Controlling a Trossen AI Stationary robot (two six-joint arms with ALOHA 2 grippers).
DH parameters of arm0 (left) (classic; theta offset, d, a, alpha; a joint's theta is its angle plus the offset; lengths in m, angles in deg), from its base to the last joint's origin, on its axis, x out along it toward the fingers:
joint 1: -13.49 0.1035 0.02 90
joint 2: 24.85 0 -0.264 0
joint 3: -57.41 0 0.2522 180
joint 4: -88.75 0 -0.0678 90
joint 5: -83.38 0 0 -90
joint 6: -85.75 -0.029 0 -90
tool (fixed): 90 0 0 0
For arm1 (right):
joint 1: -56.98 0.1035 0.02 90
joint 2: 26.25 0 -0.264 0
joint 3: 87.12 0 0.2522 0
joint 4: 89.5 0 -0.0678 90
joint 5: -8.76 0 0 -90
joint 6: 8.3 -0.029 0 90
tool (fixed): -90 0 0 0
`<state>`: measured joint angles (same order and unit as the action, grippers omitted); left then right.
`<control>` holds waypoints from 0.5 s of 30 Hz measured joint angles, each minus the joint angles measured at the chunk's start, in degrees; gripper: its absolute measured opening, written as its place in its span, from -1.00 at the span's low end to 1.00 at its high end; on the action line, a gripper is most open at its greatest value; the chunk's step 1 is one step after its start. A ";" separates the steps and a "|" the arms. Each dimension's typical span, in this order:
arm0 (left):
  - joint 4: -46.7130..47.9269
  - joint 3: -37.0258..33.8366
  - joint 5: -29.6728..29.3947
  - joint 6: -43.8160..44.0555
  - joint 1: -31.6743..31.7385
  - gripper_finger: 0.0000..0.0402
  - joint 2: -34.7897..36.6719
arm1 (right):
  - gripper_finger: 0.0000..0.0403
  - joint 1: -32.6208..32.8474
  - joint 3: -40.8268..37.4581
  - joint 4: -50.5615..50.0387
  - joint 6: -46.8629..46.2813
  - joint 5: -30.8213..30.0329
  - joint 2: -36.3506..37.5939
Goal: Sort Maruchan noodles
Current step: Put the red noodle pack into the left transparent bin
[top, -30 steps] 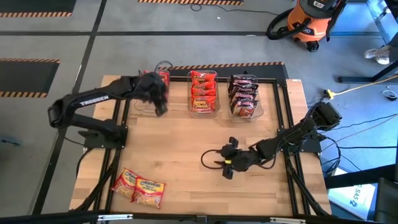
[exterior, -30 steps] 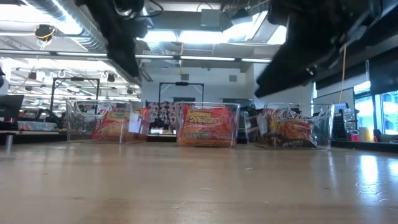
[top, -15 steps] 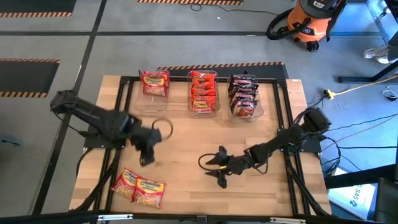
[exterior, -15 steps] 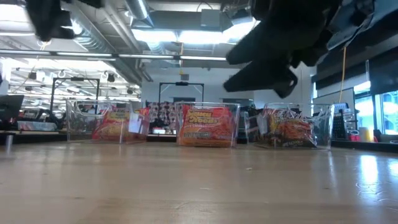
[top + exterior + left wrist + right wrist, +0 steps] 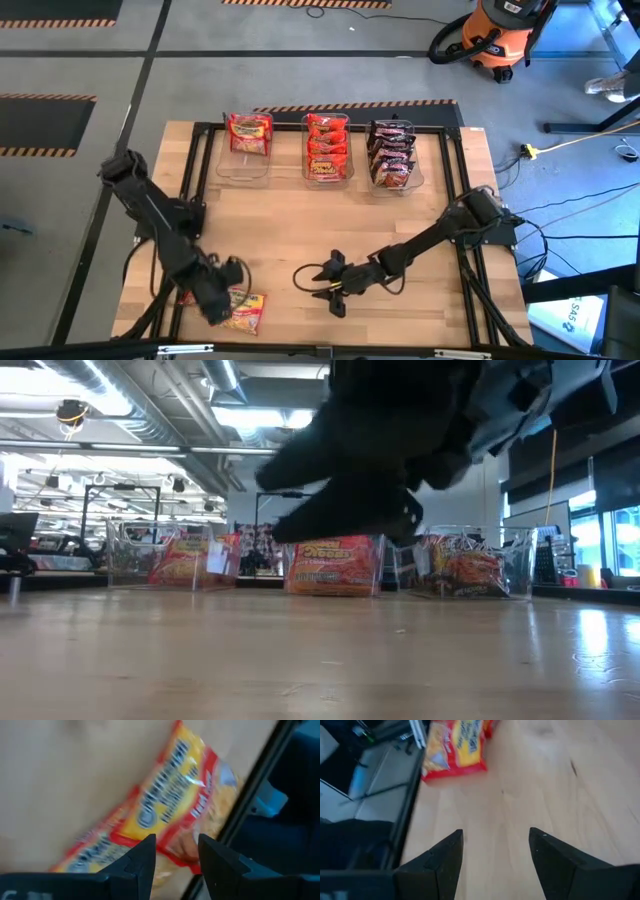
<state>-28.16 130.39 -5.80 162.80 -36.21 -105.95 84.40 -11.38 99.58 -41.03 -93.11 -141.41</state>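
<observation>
Hovering my left gripper (image 5: pixel 222 297) over the two loose orange-yellow packets (image 5: pixel 240 309) at the table's (image 5: pixel 290 225) near-left corner; fingers part-open with a narrow gap, nothing between them. In my left wrist view the packets (image 5: pixel 165 820) lie flat on the wood just beside the black frame rail (image 5: pixel 260 775). My right gripper (image 5: pixel 318 285) reaches low across the near middle of the table, fingers spread apart, empty; its wrist view catches the same packets (image 5: pixel 457 742) farther off. At the far edge stand three clear bins: left bin (image 5: pixel 243 165) with an orange-yellow packet, middle bin (image 5: pixel 326 148) packed with red packets, right bin (image 5: pixel 393 155) with dark packets.
</observation>
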 joint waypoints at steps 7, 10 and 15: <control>-12.55 0.00 0.06 3.84 -4.49 -0.30 -9.00 | 0.04 -0.07 3.17 -2.29 -0.11 -0.47 -2.59; -14.02 0.00 -0.51 2.40 -4.68 -0.30 -12.74 | 0.04 -0.07 3.10 -2.90 -0.03 -0.51 -2.55; -14.28 0.25 -1.88 -7.68 -3.98 -0.30 -17.49 | 0.04 -0.07 3.06 -4.25 -0.02 -0.49 -2.55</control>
<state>-42.44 130.64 -7.68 155.12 -40.20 -123.44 84.33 -8.32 95.33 -41.06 -93.61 -143.96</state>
